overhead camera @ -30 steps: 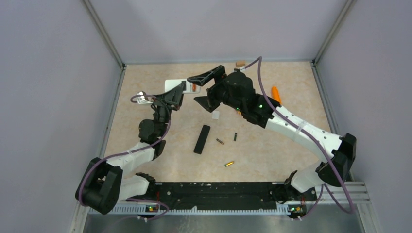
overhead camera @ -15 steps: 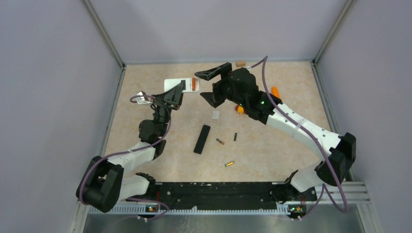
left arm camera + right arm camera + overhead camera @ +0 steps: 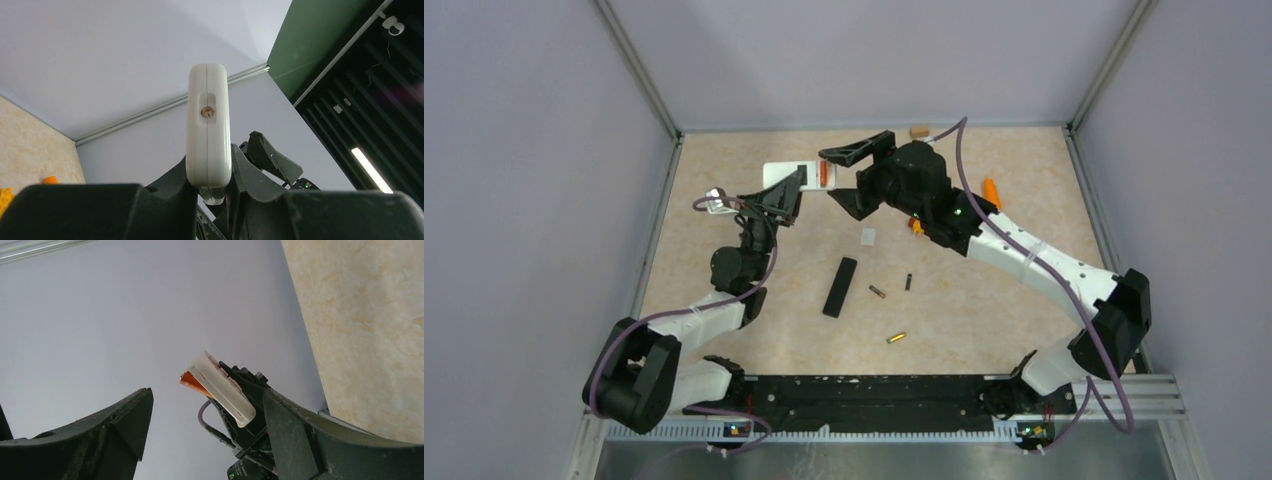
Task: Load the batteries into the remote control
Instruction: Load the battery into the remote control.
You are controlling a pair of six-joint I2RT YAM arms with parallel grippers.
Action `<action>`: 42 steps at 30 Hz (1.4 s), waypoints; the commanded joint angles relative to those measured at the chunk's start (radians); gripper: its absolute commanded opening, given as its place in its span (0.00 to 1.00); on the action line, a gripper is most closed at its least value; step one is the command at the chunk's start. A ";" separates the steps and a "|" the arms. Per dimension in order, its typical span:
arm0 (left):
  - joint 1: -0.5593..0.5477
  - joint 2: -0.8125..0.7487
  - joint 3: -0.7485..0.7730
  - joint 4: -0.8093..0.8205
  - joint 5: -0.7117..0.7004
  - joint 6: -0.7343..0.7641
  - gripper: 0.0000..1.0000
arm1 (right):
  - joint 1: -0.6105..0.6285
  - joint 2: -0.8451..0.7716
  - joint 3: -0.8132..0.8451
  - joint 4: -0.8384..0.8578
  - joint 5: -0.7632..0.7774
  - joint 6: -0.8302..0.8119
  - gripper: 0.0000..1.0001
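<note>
Gold battery (image 3: 896,338) lies loose on the desk (image 3: 984,300), nearest the arm bases. Darker battery (image 3: 877,292) lies apart from it, just right of the slim black bar (image 3: 840,287). Remote control (image 3: 780,173), white with an orange patch, is raised off the desk, clamped between the fingers of the left gripper (image 3: 208,172). Right gripper (image 3: 827,177) hangs at the remote's orange end, jaws spread wide, holding nothing. Orange carrot-shaped cone (image 3: 991,190) lies behind the right arm.
</note>
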 commanded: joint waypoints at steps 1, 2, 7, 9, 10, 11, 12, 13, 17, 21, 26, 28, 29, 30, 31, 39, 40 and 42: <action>0.003 -0.004 0.028 0.090 0.025 0.007 0.00 | -0.006 0.022 -0.009 0.071 -0.038 0.024 0.81; 0.003 -0.003 0.028 0.092 0.026 0.007 0.00 | -0.006 0.026 -0.008 0.075 -0.044 0.027 0.80; 0.003 -0.001 0.025 0.102 0.030 0.005 0.00 | -0.006 0.027 -0.022 0.105 -0.047 0.033 0.69; 0.003 -0.001 0.024 0.101 0.030 0.005 0.00 | -0.006 0.025 -0.028 0.115 -0.044 0.033 0.65; 0.003 -0.003 0.024 0.101 0.030 0.005 0.00 | -0.006 0.024 -0.029 0.119 -0.044 0.033 0.63; 0.003 -0.003 0.023 0.100 0.030 0.005 0.00 | -0.006 0.023 -0.030 0.121 -0.044 0.033 0.63; 0.003 -0.002 0.024 0.099 0.030 0.006 0.00 | -0.005 0.023 -0.030 0.123 -0.043 0.034 0.62; 0.003 -0.002 0.024 0.100 0.030 0.005 0.00 | -0.007 0.023 -0.032 0.125 -0.043 0.034 0.61; 0.004 -0.001 0.024 0.100 0.031 0.002 0.00 | -0.007 0.022 -0.037 0.134 -0.044 0.034 0.55; 0.003 -0.001 0.025 0.098 0.030 0.001 0.00 | -0.008 0.022 -0.044 0.145 -0.055 0.039 0.47; 0.003 0.002 0.030 0.094 0.033 0.000 0.00 | -0.009 0.022 -0.050 0.151 -0.062 0.040 0.38; 0.003 0.003 0.032 0.091 0.034 0.000 0.00 | -0.009 0.023 -0.054 0.152 -0.062 0.042 0.36; 0.003 0.003 0.034 0.090 0.036 0.000 0.00 | -0.009 0.021 -0.055 0.152 -0.062 0.042 0.36; 0.003 0.004 0.036 0.087 0.036 -0.001 0.00 | -0.009 0.022 -0.054 0.152 -0.062 0.040 0.36; 0.003 0.003 0.036 0.082 0.037 0.001 0.00 | -0.009 0.022 -0.055 0.152 -0.062 0.037 0.37; 0.009 -0.026 0.030 0.004 0.020 0.039 0.00 | -0.044 -0.037 -0.094 0.189 -0.083 -0.087 0.83; 0.013 -0.030 0.030 -0.011 0.023 0.042 0.00 | -0.055 -0.050 -0.110 0.197 -0.098 -0.109 0.84; 0.024 -0.041 0.033 -0.045 0.046 0.046 0.00 | -0.082 -0.084 -0.150 0.214 -0.140 -0.179 0.87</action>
